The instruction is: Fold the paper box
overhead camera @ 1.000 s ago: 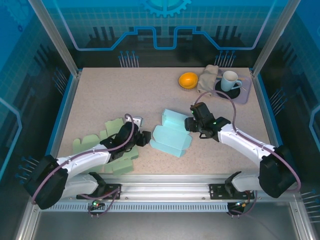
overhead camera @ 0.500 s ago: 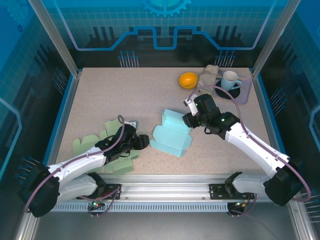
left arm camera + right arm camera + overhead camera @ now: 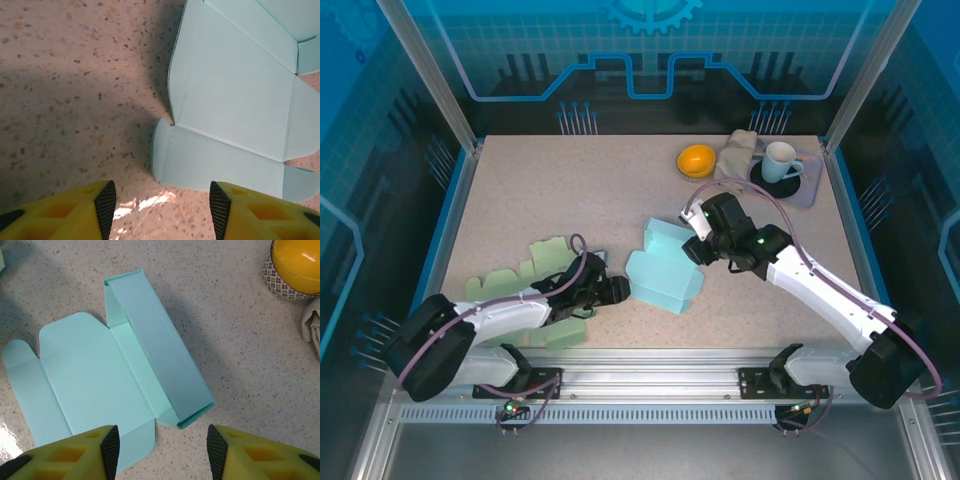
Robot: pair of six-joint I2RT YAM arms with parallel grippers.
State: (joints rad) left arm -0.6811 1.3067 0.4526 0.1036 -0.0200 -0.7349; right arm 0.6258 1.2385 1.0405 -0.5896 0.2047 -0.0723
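Blue printed panels [image 3: 650, 60] and aluminium posts enclose a speckled beige counter [image 3: 540, 190].

**Task item.** The paper box [image 3: 663, 272], light teal, lies near the middle of the counter, between the two arms.
- It is partly folded. In the right wrist view, one long panel of the box [image 3: 150, 350] is raised along the right side and a small end flap is turned up at its corner.
- The remaining panels lie flat on the counter, with rounded tabs at their outer edges.

**Left tool.** The left tool [image 3: 612, 290] sits low over the counter, just beside the near left edge of the box.
- In the left wrist view, the left tool [image 3: 162, 207] has its yellow fingers spread.
- Only bare counter lies between the fingers; nothing is pinched.
- A rounded flap of the box [image 3: 235, 100] lies just ahead of the fingertips.

**Right tool.** The right tool [image 3: 698, 243] is at the far right side of the box, next to the raised panel.
- In the right wrist view, the right tool [image 3: 163, 447] is also spread, with no part of the box pinched.
- The near end of the raised panel and a flat flap lie under the gap between the fingers. The fingers do not touch them.

**Other items.**
- Flat green blanks [image 3: 510, 283] lie under the left arm.
- An orange object [image 3: 697, 160], a folded cloth [image 3: 737, 155] and a mug [image 3: 779, 160] stand at the far right corner, well apart from the box.
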